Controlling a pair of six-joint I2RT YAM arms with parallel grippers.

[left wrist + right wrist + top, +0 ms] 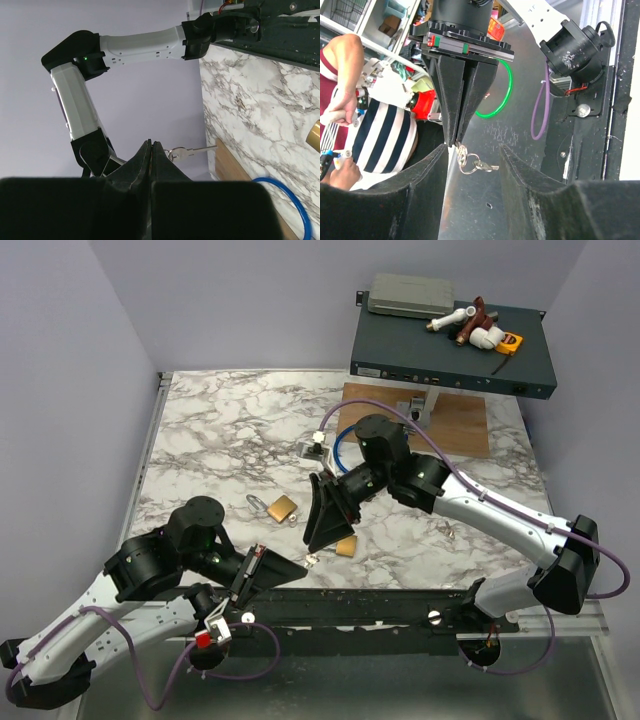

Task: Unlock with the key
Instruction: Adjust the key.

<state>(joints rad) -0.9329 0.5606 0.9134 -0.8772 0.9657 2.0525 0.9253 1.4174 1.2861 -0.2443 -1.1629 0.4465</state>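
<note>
The key (487, 167) is a small silvery one on a split ring. My left gripper (455, 143) is shut on that ring, so the key hangs just off its tips. In the left wrist view the key (195, 151) sticks out to the right of the shut left gripper (151, 143). My right gripper (474, 150) is open, one finger on each side of the key and neither touching it. In the top view the left gripper (302, 565) and right gripper (322, 540) meet above the table's near edge. Two brass padlocks (282, 507) (347, 546) lie on the marble nearby.
A blue cable loop lies farther back. A wooden board (462, 425) and a dark equipment box (450, 352) carrying pipe fittings stand at the back right. A person in a striped shirt (385, 135) stands beyond the table's near edge.
</note>
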